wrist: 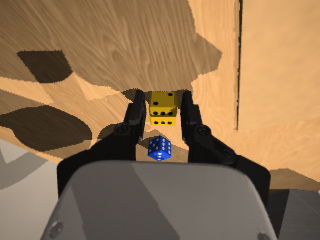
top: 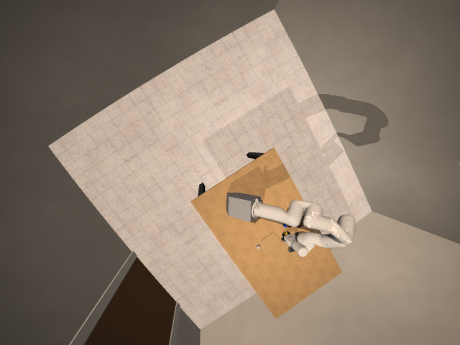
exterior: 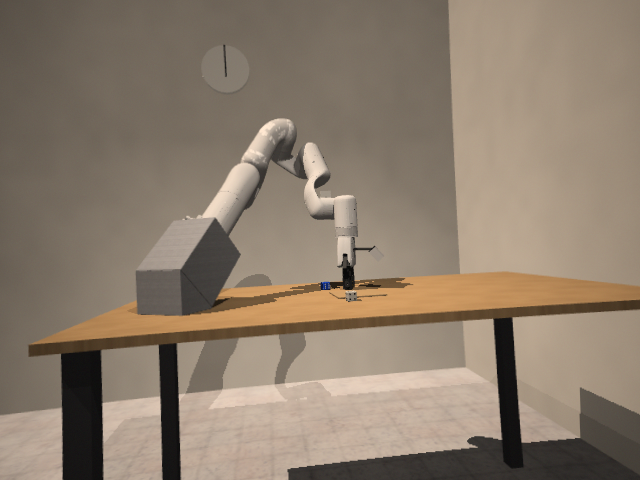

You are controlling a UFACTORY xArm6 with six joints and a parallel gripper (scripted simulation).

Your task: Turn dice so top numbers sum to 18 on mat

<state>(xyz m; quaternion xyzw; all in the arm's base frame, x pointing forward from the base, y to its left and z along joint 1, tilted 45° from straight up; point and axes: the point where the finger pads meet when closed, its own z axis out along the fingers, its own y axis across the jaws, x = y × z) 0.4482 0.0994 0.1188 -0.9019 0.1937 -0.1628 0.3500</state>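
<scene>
My gripper [wrist: 163, 101] is partly open, pointing down at the table, with its fingertips on either side of a yellow die [wrist: 163, 108]. Small gaps show on both sides of the die, which rests on the wood. A blue die [wrist: 159, 148] lies on the table close by and also shows in the exterior view [exterior: 325, 285]. A white die [exterior: 351, 296] sits just off a corner of the thin tan mat [top: 270, 241]. The yellow and blue dice lie off the mat; its dark edge [wrist: 239, 65] runs to the right in the wrist view.
The arm's grey base block [exterior: 183, 266] stands on the table to the left. The table's edges are far from the dice. Arm shadows fall across the wood near the gripper.
</scene>
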